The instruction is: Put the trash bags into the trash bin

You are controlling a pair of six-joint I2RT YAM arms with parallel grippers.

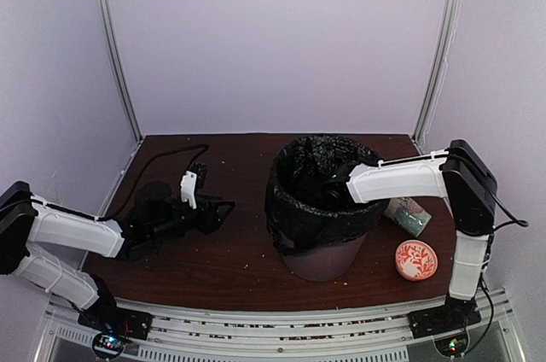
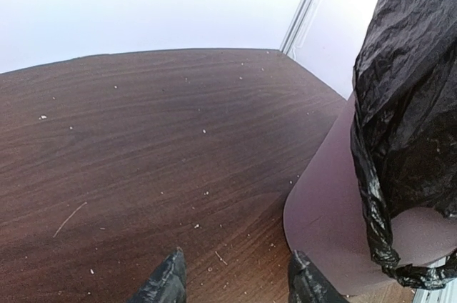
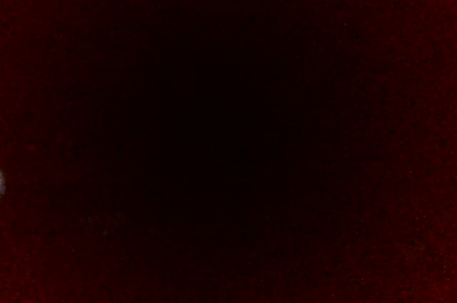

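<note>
The mauve-brown trash bin (image 1: 326, 261) stands upright in the middle of the table. A black trash bag (image 1: 294, 213) lines it and drapes over the rim and down the sides. My right arm (image 1: 401, 178) reaches over the rim from the right, and its gripper is hidden down inside the bag; the right wrist view is all dark. My left gripper (image 1: 217, 208) hovers low over the table to the left of the bin, open and empty, its fingertips (image 2: 168, 279) apart over bare wood. In the left wrist view the bin wall (image 2: 325, 210) and the hanging bag (image 2: 407, 103) are on the right.
A patterned mug (image 1: 409, 215) lies on its side to the right of the bin. A round red-and-white patterned disc (image 1: 415, 259) sits in front of it. A black cable (image 1: 162, 157) loops over the back left of the table. Pale walls enclose three sides.
</note>
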